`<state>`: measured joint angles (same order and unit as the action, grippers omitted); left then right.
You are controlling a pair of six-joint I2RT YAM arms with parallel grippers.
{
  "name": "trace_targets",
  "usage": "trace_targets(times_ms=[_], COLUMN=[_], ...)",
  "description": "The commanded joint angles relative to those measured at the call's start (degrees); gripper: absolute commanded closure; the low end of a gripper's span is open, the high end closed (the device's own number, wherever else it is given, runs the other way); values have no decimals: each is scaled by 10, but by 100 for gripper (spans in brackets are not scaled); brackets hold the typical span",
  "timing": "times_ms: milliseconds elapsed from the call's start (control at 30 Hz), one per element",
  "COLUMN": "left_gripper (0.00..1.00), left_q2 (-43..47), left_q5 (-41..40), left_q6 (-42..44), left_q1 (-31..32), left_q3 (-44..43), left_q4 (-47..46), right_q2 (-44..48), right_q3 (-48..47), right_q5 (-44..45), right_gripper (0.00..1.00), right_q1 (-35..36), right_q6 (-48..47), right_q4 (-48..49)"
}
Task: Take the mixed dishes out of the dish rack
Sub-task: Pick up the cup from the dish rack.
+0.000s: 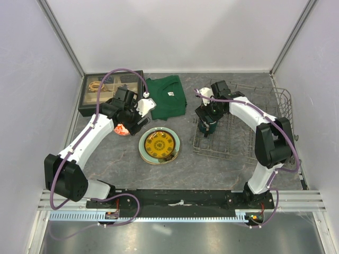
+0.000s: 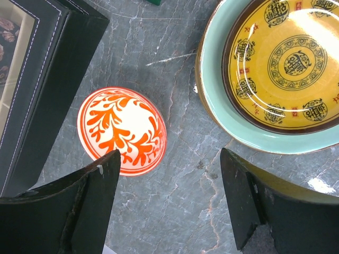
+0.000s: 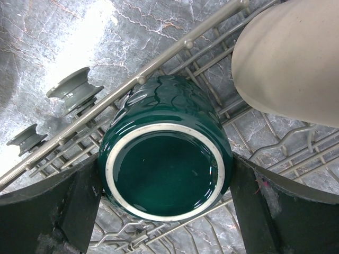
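Far left, back: black compartmented tray (image 1: pixel 108 90) on the grey marbled surface (image 1: pixel 106 164).

Left hand (image 2: pixel 168 174) hangs just in front of the tray. Its jaws are spread wide and hold nothing; bare surface shows between them.

Red-and-white patterned bowl (image 2: pixel 122 129) sits on the surface, out of the rack, between the tray and the plates. In the wrist view it is partly behind one finger (image 2: pixel 95 196). Contact cannot be told.

Folded green cloth (image 1: pixel 167 95) lies behind, mid-surface.

Centre: a stack of plates on the surface, outside the rack. The small yellow patterned plate (image 2: pixel 286 63) lies face up inside the pale green floral plate (image 2: pixel 217 106). A cream-coloured rim (image 1: pixel 142 151) shows under them.

Right: dish rack (image 1: pixel 286 106). Right hand (image 3: pixel 167 185) reaches down into its left end with the jaws at full spread, one finger on each side of the dark green handled mug (image 3: pixel 159 111). Both fingers are close against it, but whether they press on it cannot be told. The mug rests on the rack's wires with a pale ring facing the camera.

Beige tumbler (image 3: pixel 291 58) is in the rack just beside the mug.
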<state>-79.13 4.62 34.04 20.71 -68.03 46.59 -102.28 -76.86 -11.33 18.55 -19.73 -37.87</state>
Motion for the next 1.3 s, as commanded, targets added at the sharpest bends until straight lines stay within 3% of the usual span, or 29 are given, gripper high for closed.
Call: trace_targets(times_ms=[0, 600, 800, 1267], left_gripper=[18, 18, 18, 19], left_q2=[-1, 2, 5, 4], left_q5=[-1, -3, -3, -3], left_q6=[-4, -3, -4, -4], left_q1=[1, 2, 2, 2], left_q3=[9, 14, 14, 12], left_q4=[-11, -11, -11, -11], right_q2=[-23, -27, -22, -6], right_q3=[2, 38, 43, -5], right_q5=[-2, 10, 10, 3], right_gripper=[2, 4, 14, 57], right_q1=[5, 6, 7, 8], right_q6=[-7, -11, -14, -22], right_q4=[17, 26, 27, -24])
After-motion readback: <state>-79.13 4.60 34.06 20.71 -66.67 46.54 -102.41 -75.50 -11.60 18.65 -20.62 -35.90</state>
